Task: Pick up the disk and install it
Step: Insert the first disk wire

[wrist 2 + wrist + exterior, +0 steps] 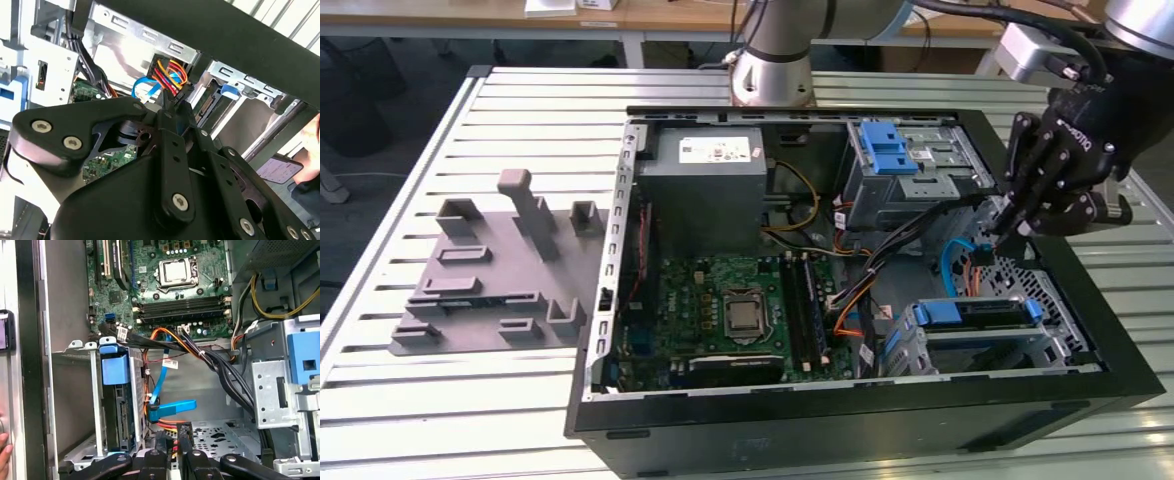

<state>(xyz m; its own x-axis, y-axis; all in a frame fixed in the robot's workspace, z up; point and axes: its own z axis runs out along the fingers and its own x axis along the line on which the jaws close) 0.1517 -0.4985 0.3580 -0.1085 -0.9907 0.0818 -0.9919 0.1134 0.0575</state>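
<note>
The open computer case [854, 300] lay on its side on a slatted metal table [494, 400]. The gripper [1021, 215] hung over the case's side toward the exterior view's right, above orange-red wires and a blue cable. Its fingertips [170, 442] looked close together in the first wrist view, with coloured wires [170, 75] just past them; whether they pinched anything I couldn't tell. The disk [974, 313], blue-framed, sat upright in the drive cage [75, 405] near the case's front corner. The grey moulded holder [494, 270] stood close beside the case on the table.
</note>
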